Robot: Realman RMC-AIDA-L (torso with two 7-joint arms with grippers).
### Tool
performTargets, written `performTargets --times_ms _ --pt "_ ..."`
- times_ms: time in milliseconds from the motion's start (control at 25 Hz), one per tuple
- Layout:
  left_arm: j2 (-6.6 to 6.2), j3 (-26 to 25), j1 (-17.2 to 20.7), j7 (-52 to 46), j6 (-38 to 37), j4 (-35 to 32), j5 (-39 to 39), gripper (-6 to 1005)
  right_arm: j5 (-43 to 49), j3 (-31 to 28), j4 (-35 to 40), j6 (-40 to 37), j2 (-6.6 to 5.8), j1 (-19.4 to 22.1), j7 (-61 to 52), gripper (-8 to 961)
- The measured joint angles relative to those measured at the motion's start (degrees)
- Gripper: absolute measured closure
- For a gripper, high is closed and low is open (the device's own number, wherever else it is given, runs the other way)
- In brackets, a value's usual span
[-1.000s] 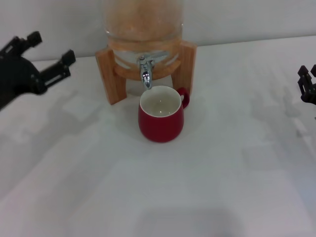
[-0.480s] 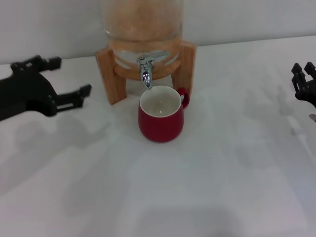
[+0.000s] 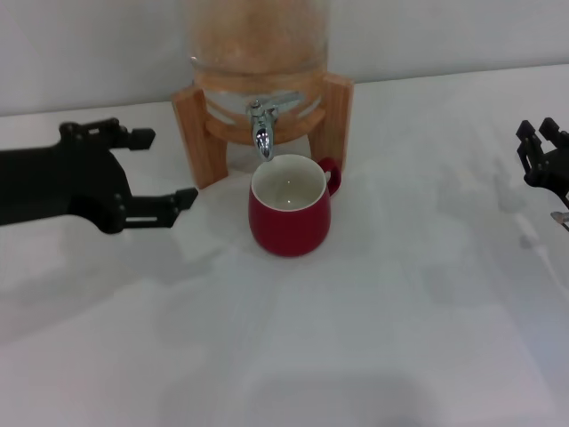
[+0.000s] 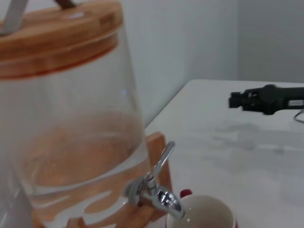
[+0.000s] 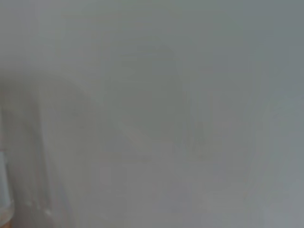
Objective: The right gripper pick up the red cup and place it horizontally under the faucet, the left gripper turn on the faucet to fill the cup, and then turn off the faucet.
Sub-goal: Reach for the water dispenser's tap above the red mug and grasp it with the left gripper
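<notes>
The red cup point(image 3: 289, 218) stands upright on the white table, mouth up, handle to the back right, right below the chrome faucet point(image 3: 260, 130). Its white inside looks dry. The faucet's lever points up and sideways in the left wrist view point(image 4: 163, 159), with the cup's rim point(image 4: 204, 209) below the spout. My left gripper point(image 3: 172, 167) is open, higher than the cup, a hand's width to its left and touching nothing. My right gripper point(image 3: 539, 151) is partly open at the far right edge; it also shows far off in the left wrist view point(image 4: 260, 99).
The faucet belongs to a glass jar point(image 3: 258, 49) with orange-tinted contents on a wooden stand point(image 3: 194, 133) at the back, against a grey wall. The jar has a wooden lid point(image 4: 57, 38). The right wrist view shows mostly blank grey.
My left gripper has swung down and to the right, from the far left edge toward the cup and faucet. My right gripper has shifted slightly left. The cup has not moved.
</notes>
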State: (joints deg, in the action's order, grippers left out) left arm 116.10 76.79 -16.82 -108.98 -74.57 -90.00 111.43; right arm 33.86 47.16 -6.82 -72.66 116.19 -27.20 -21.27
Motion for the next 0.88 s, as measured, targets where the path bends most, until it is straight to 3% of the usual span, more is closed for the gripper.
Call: performTargets --times_ms 480,880 --pt "0.05 -2.4 -5.1 0.7 -1.1 0.8 4.6 123 1.2 0.3 -0.5 -0.2 0.0 -0.1 0.0 659" --pt "-0.19 -3.0 -13.1 5.1 -1.1 8.9 6.4 123 2.4 -0.2 -1.8 0.0 0.0 -0.2 0.1 659"
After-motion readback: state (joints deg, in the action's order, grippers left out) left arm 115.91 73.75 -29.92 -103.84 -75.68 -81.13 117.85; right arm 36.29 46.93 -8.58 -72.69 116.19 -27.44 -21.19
